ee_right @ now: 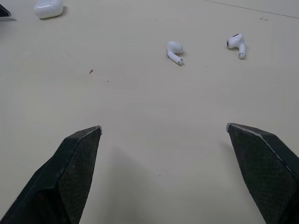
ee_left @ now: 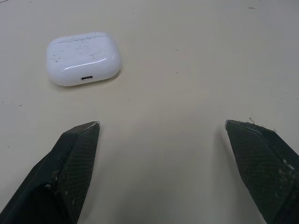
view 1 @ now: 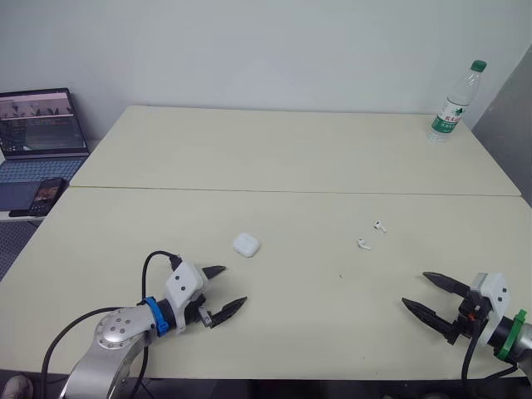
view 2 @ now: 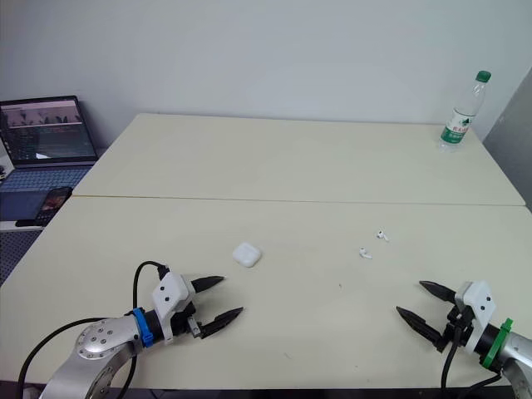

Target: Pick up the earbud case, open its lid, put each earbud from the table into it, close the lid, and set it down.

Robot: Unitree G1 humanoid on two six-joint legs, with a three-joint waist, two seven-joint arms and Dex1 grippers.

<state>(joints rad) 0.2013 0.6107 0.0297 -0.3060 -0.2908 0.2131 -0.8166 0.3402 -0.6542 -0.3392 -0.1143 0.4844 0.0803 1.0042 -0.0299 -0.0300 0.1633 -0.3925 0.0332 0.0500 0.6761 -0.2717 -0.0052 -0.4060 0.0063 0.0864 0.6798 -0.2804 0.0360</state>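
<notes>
A white earbud case (view 1: pixel 246 244) lies shut on the cream table, its charging port facing my left gripper (ee_left: pixel 86 78). My left gripper (view 1: pixel 228 287) stands open just short of the case, slightly to its near left, holding nothing. Two white earbuds lie to the right of the case: one (view 1: pixel 362 243) nearer me and one (view 1: pixel 379 225) a little farther; they also show as earbud (ee_right: pixel 174 51) and earbud (ee_right: pixel 236 43) in the right wrist view. My right gripper (view 1: pixel 426 292) rests open near the table's front right, well short of the earbuds.
A clear water bottle (view 1: pixel 454 103) with a green cap stands at the far right of the table. An open laptop (view 1: pixel 37 133) and a phone (view 1: pixel 47 195) sit on a side surface at the left. A seam (view 1: pixel 291 192) runs across the table between its two halves.
</notes>
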